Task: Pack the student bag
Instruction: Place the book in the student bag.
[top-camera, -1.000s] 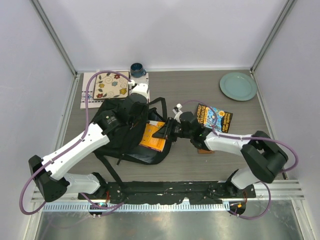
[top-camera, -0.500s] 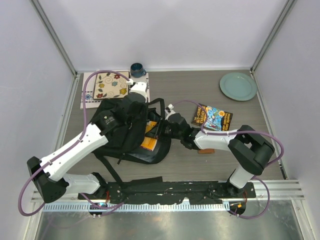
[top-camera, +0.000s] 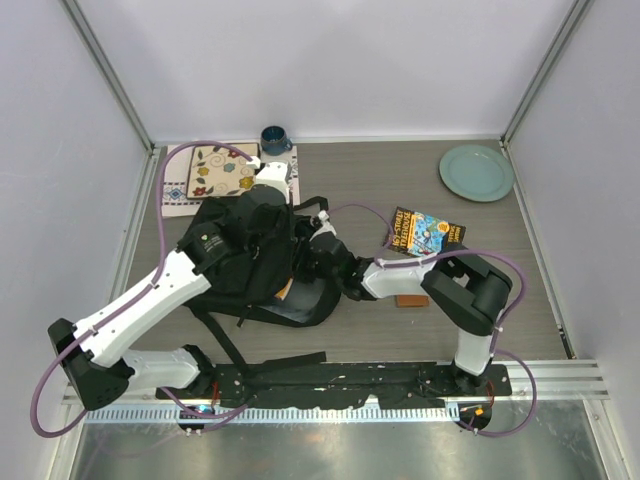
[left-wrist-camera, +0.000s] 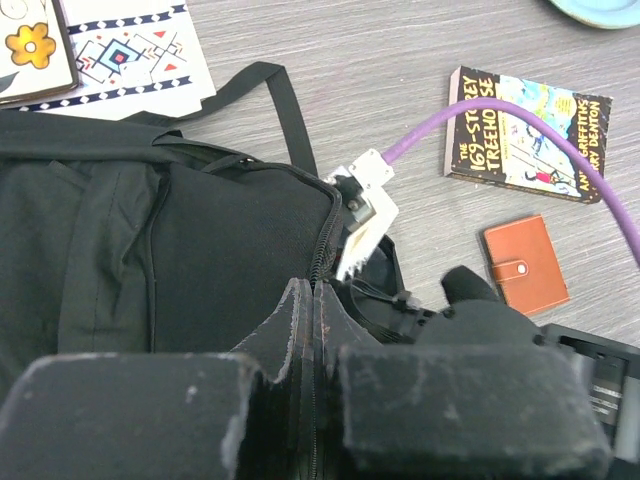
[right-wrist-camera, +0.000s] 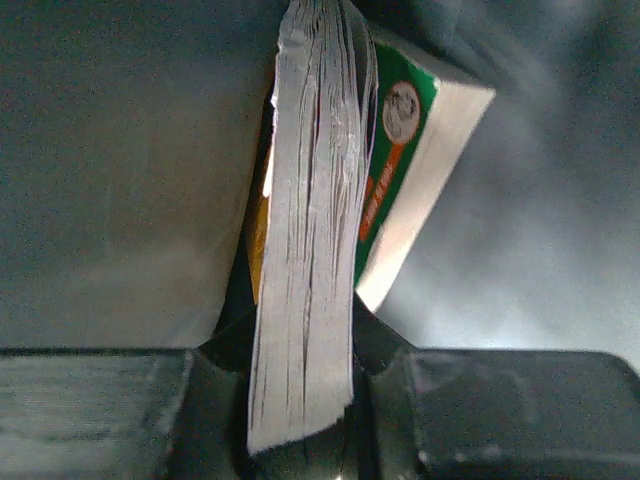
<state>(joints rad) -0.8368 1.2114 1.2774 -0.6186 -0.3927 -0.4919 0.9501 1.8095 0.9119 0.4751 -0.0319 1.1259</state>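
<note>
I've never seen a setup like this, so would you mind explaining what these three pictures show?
Two white robot arms are bolted to a table. The overhead picture shows everything; the other two come from a camera on each wrist. The left gripper pinches the zip edge of the student bag. The right gripper holds a book inside the bag, beside a green-covered book. On the table lie a paperback, a brown wallet, a teal plate, a mug and a floral board on a patterned cloth.

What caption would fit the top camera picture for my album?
Left gripper holds the backpack open while right gripper holds a book inside.
</note>
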